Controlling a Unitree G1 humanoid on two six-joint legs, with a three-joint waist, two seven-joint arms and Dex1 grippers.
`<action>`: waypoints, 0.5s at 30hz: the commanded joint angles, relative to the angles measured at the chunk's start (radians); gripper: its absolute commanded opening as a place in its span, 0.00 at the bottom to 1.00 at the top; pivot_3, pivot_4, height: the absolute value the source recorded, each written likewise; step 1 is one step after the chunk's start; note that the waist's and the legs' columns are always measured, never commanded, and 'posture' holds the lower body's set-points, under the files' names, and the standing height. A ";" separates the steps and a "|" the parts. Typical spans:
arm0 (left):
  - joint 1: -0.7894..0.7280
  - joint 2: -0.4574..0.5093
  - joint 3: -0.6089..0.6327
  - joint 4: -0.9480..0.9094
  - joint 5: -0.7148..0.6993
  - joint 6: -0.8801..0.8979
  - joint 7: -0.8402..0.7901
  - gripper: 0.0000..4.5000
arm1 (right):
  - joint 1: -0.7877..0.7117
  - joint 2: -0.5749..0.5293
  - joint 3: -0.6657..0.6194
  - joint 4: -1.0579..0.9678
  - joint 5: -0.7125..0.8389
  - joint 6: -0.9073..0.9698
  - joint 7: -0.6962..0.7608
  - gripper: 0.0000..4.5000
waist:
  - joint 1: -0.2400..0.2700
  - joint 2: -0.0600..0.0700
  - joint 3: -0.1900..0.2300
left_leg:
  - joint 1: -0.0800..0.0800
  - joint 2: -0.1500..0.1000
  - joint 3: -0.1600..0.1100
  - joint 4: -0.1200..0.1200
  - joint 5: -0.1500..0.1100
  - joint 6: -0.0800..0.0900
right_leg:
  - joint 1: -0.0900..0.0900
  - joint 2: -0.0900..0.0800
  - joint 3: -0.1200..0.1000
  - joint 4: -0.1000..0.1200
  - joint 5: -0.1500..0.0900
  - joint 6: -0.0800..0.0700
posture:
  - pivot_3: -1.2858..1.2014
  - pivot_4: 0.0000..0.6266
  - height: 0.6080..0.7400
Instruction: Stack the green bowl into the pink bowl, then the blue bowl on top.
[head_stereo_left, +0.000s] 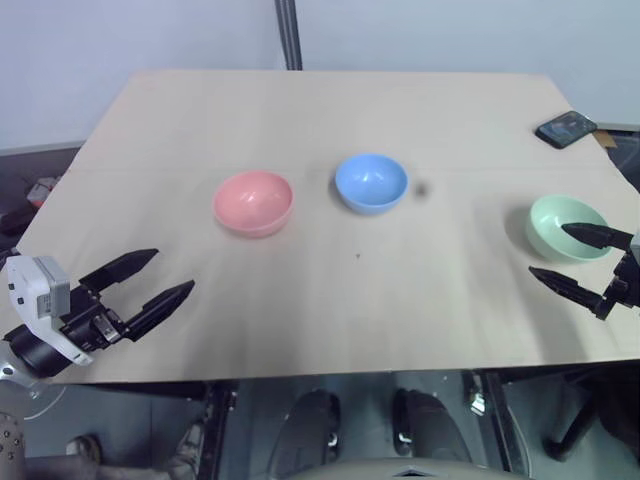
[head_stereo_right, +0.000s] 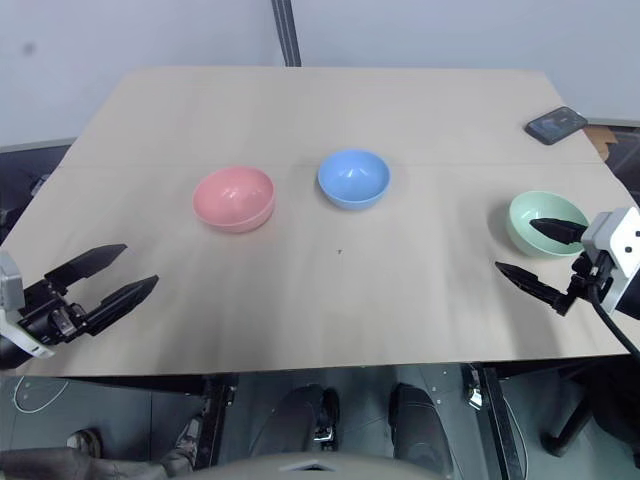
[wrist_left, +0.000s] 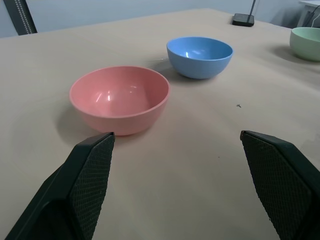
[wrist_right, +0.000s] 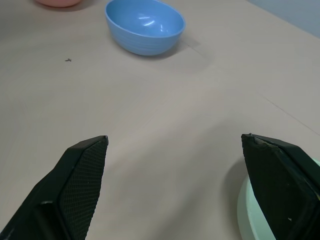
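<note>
Beside the green bowl (head_stereo_right: 545, 222), right claw (head_stereo_right: 545, 254) agape, left claw (head_stereo_right: 115, 274) likewise

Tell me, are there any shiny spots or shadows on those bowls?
Left wrist view: white glints inside the pink bowl and blue bowl, each with a soft shadow on the table. Right wrist view: glints in the blue bowl again. Head views: the green bowl has a shadow on the table to its left.
</note>
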 joint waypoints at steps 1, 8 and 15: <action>-0.038 0.015 -0.041 -0.006 -0.008 -0.018 0.017 0.95 | -0.019 0.015 -0.017 -0.033 0.010 0.006 -0.037 1.00 | 0.000 0.000 0.000 | 0.000 0.000 0.000 0.000 0.000 0.000 | 0.000 0.000 0.000 0.000 0.000 0.000 | 0.52 0.24 1.00; -0.103 0.004 -0.125 -0.054 -0.049 0.014 0.088 0.95 | -0.097 0.019 0.082 -0.018 -0.053 0.024 -0.116 1.00 | -0.003 0.000 0.000 | 0.000 0.000 0.001 0.000 0.000 0.000 | 0.000 0.000 0.001 0.000 0.000 0.000 | 0.52 0.24 1.00; -0.207 -0.009 -0.240 -0.101 -0.072 0.042 0.184 0.95 | -0.297 0.064 0.281 0.080 -0.137 0.038 -0.173 1.00 | 0.000 0.000 0.000 | 0.001 0.000 0.001 0.000 0.000 0.000 | 0.000 0.001 0.001 0.000 0.000 0.000 | 0.52 0.24 1.00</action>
